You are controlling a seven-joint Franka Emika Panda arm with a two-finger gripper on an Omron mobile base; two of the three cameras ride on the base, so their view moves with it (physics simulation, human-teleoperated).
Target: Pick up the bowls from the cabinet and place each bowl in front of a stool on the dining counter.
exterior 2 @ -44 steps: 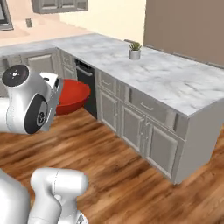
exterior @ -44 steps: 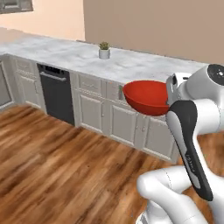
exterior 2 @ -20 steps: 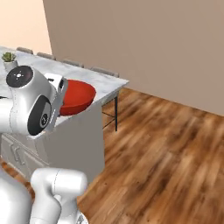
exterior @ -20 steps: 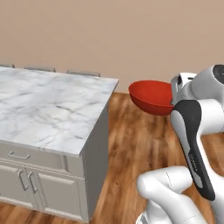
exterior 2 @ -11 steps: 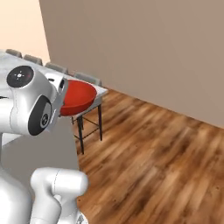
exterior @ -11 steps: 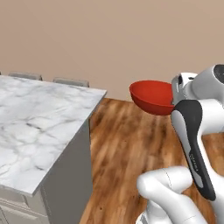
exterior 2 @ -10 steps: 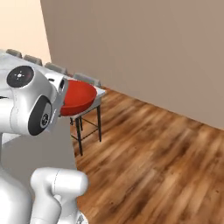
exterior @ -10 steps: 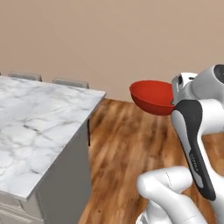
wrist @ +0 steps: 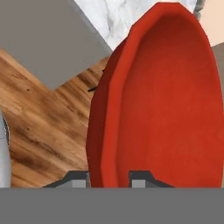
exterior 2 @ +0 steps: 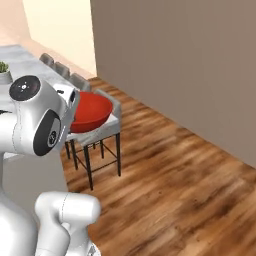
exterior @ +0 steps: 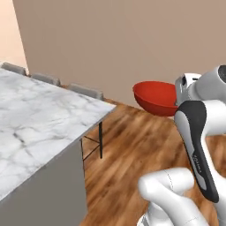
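One red bowl (exterior: 155, 97) is off its shelf and in the air, carried by the gripper (wrist: 109, 177), whose jaws are pinched narrow on the bowl's rim, one fingertip inside and one outside. The bowl hangs above the wooden floor (exterior: 132, 145), beside the corner of the marble bench (exterior: 39, 119) and not yet over it; in the right base view it appears in front of the nearest stool (exterior 2: 107, 127). So the picking-up part for this bowl looks done, and the setting-down part is not: the bowl still has to be brought over the bench top and put down in front of a stool. The stretch of bench top that shows carries no bowl, so judging by that, both placements are left, and a second bowl would still need fetching. Counted: one bowl, one gripper, one bench. Stools: three grey backs line the far edge of the bench in the left base view, and about four in a row in the right base view, though the far ones are small. A small potted plant (exterior 2: 4, 70) sits on the bench.
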